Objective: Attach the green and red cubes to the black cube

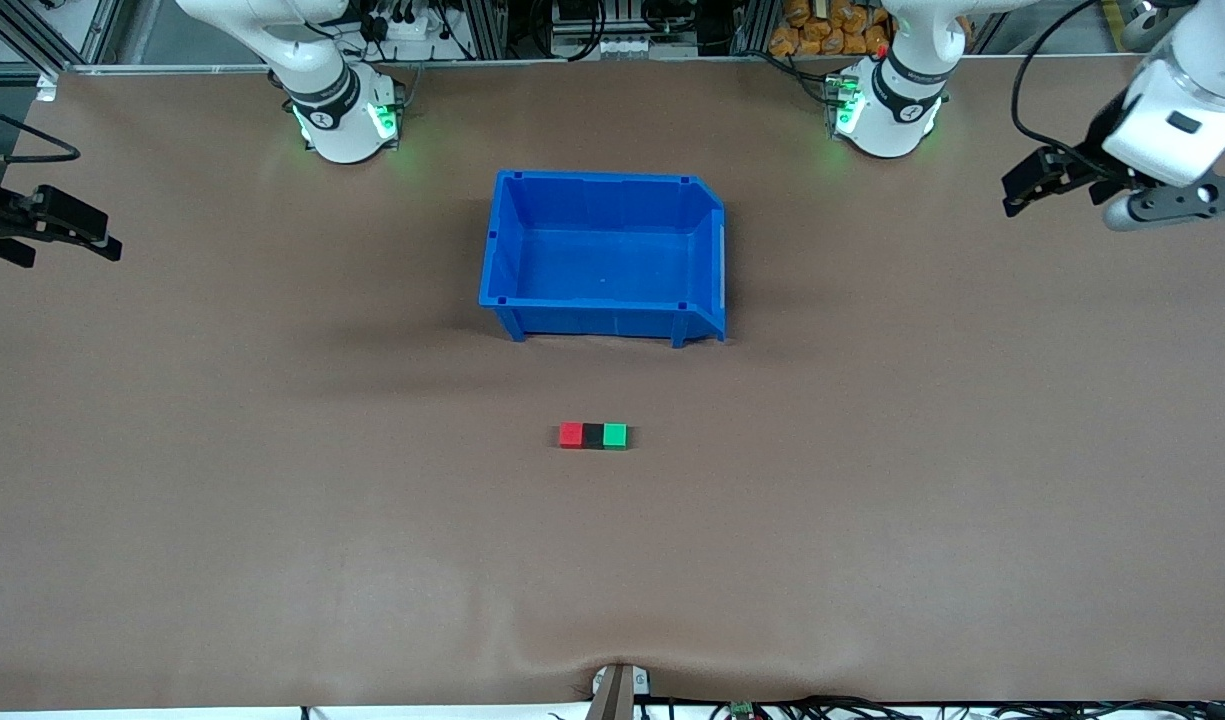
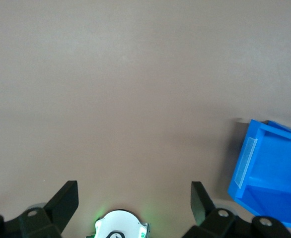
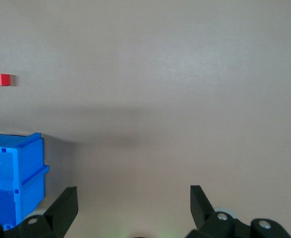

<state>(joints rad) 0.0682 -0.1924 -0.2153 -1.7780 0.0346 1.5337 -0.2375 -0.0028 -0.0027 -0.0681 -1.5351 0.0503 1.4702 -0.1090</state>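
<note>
The red cube (image 1: 570,434), the black cube (image 1: 593,435) and the green cube (image 1: 615,435) lie in one row on the table, touching, black in the middle, nearer the front camera than the blue bin (image 1: 600,181). The red cube also shows in the right wrist view (image 3: 3,79). My left gripper (image 1: 1037,185) is open and empty, up over the table's left-arm end; its wrist view (image 2: 134,198) shows bare table and a white arm base between the jaws. My right gripper (image 1: 67,235) is open and empty over the right-arm end, as its wrist view (image 3: 134,201) shows.
The blue bin stands empty in the middle of the table between the arm bases; it shows in the left wrist view (image 2: 269,163) and the right wrist view (image 3: 16,168). The left arm's base (image 2: 119,225) glows green. Brown table surface lies all round the cubes.
</note>
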